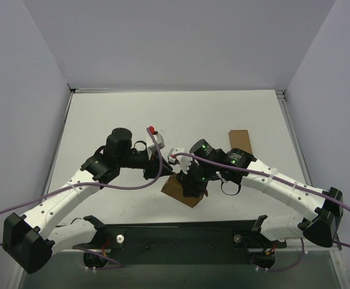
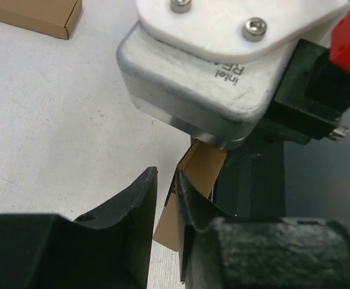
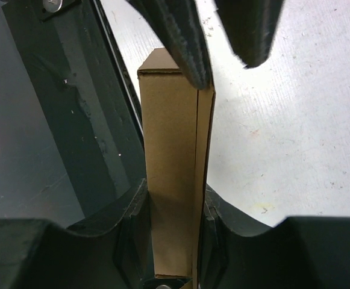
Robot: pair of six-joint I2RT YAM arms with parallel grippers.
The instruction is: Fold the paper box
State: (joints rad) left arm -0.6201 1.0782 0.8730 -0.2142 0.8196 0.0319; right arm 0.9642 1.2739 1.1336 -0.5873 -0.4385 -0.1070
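Paper box clamped by right arm, left arm at its far edge

Top view: left arm and right arm meet over the near-centre of the desk, the paper box beneath the right wrist; a plain cardboard rectangle lies apart, behind. Left wrist view: left fingers narrow, a slim gap showing, a cardboard edge just beyond them under the other arm's wrist camera; no pinch visible. Right wrist view: right fingers are closed on both faces of the box, likely steadying it so a flap can be worked; one left finger touches the far top corner, a thin side panel beside it
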